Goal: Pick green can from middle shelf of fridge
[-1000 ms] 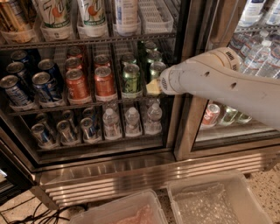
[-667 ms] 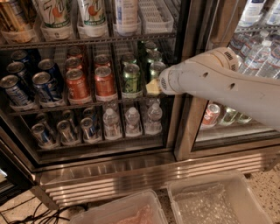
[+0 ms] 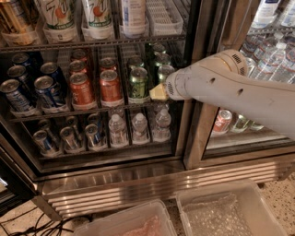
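- cables: dark, on the floor at bottom left, by the fridge corner; the fridge has a ribbed steel base panel.
- Top shelf, left to right: tall printed cans, a white bottle, and a white slotted basket.
- middle shelf: dark wire rack with a thin front rail. At its left end, blue cans stand upright in rows running back.
- orange-red cans: next right, two rows side by side, upright.
- green can: front of its row on the middle shelf, upright, silver top showing. It is just right of the front orange-red can.
- other green cans: behind it and to its right, deeper on the same shelf.
- gripper: pale yellowish tip just right of the green can, level with the can's lower half and above the front rail. Cannot tell whether it touches the can; it is part open.
- Lower shelf: small cans on the left, clear water bottles on the right, under the green can.
- arm: white, comes in from the right edge, crosses the door post and covers part of the right compartment.
- Right compartment, behind glass: more bottles up high, a red can low under the arm.
- bins: two clear plastic ones side by side on the floor in front of the fridge. The left one holds something pinkish, the right one something clear and crinkled.
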You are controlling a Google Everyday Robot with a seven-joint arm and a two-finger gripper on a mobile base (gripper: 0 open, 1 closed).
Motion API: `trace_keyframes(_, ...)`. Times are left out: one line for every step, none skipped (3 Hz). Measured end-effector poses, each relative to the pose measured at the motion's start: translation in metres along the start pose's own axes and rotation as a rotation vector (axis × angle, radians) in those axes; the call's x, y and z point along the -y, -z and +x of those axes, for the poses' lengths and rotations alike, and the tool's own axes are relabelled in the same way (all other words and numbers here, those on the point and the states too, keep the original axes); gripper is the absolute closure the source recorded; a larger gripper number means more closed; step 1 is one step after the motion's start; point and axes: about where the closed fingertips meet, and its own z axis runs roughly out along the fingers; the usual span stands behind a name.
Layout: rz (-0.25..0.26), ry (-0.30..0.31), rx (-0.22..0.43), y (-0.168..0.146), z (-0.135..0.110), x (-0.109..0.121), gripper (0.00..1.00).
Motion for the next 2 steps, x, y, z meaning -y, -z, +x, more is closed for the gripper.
trace_keyframes(0.007, 0.006, -0.001, -0.0037, -0.0017, -0.0012, 0.19)
trace_keyframes(0.013, 0.011, -0.001, -0.0067, -0.0030, -0.0026, 0.20)
